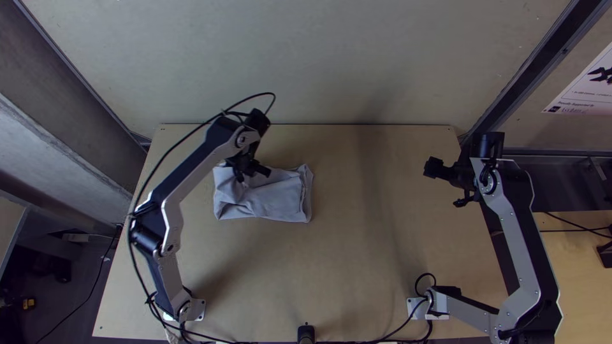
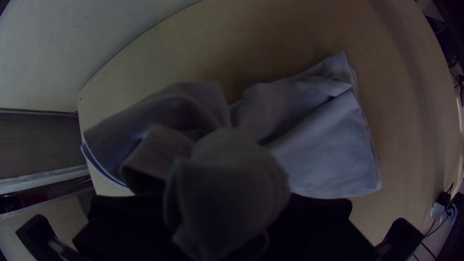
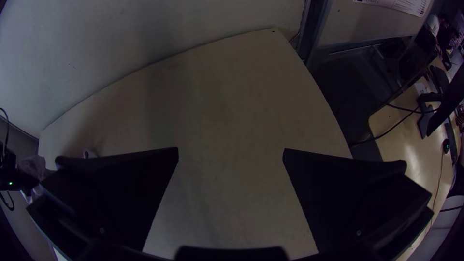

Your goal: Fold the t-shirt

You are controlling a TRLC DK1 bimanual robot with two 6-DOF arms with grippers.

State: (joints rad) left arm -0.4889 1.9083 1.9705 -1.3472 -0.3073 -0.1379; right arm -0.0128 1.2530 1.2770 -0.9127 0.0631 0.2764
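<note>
T-shirt (image 1: pixel 274 202), pale grey from where I'm standing, lies left of centre in the upper half of the top view, gathered into a small oblong bundle on the light wooden table (image 1: pixel 350 261). Its long side runs across the frame. The right end looks fairly smooth, with a seam along the edge and a corner poking up at the bundle's upper right, while the middle and left are rumpled. The left gripper (image 1: pixel 253 174) sits over the upper edge of the bundle, a little left of its middle, and it is wide open, not holding the cloth: in the left wrist view a loose, rounded wad of fabric bulges up between the two black fingers (image 2: pixel 316 217), with folds spreading out on both sides. I can't tell which part of the shirt that wad is. The left arm (image 1: pixel 201 162) slants up from its base at the lower left of the top view, a black cable (image 1: pixel 167 153) looping alongside it. Over on the right, well apart from the cloth, the right gripper (image 1: pixel 445 185) hangs above the table near its right edge, pointing left; its fingers (image 3: pixel 121 193) stand wide apart, and bare wood shows between them. A printed sheet (image 1: pixel 586 89) is up at the far right of the frame.
</note>
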